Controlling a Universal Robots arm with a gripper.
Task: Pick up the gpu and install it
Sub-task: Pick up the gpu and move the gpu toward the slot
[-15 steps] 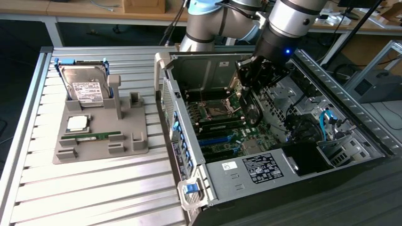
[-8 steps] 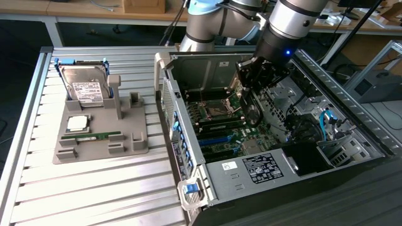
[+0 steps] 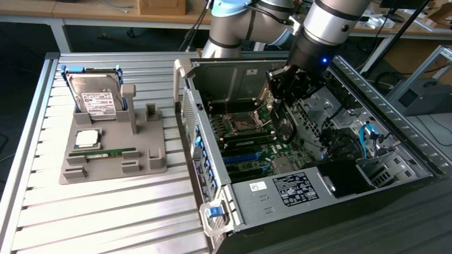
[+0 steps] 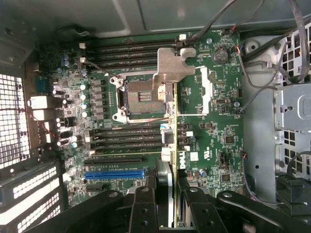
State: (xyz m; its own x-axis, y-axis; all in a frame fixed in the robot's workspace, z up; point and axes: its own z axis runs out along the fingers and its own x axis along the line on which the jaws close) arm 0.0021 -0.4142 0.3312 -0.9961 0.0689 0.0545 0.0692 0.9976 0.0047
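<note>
Now, fingers (image 4: 144,209) clench the gpu (image 4: 172,70) inside the open case (image 3: 206,138), over its motherboard (image 4: 214,141); the tray (image 3: 106,170) holds a hard drive (image 3: 95,98).

Arm (image 3: 331,20): came in from the far side, its silvery tube slanting steeply down.
Joints (image 3: 233,21): bulky, with pale blue caps, bunched up high.
Wrist (image 3: 309,53): dark, with a small blue light glowing, tipped downward.
Gripper (image 3: 282,103): black, pointing down, and it was half closed, gripping!
Fingers (image 4: 145,208): black, pressed against both faces of the graphics card (image 4: 170,174), which sat edge-on between them.
</note>
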